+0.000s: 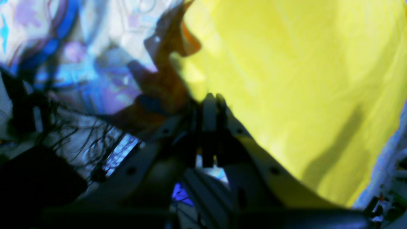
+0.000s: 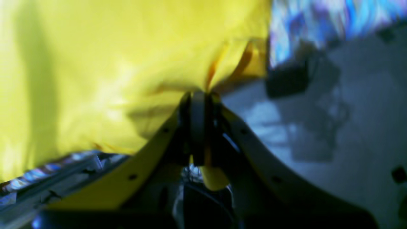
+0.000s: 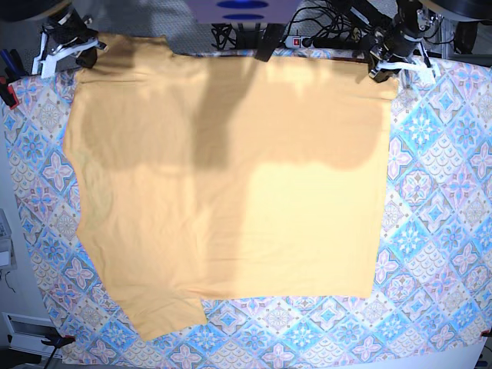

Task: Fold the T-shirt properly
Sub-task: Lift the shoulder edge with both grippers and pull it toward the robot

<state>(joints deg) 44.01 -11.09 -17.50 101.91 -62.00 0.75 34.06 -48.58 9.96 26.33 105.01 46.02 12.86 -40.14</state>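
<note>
The yellow-orange T-shirt [image 3: 231, 192] lies spread flat over most of the table, with one sleeve [image 3: 165, 315] sticking out at the near left. My right gripper [image 3: 91, 44] sits at the shirt's far left corner. In the right wrist view its jaws [image 2: 200, 93] are shut, and the yellow fabric [image 2: 95, 63] puckers where they pinch it. At the far right corner, my left gripper [image 3: 383, 71] is shut [image 1: 211, 97] on the edge of the shirt [image 1: 302, 79].
A blue-pink tile-patterned cloth [image 3: 438, 192] covers the table under the shirt and shows around its edges. Cables and a power strip [image 3: 307, 34] lie beyond the table's far edge, between the two arms. Small clamps [image 3: 58, 338] hold the cloth's corners.
</note>
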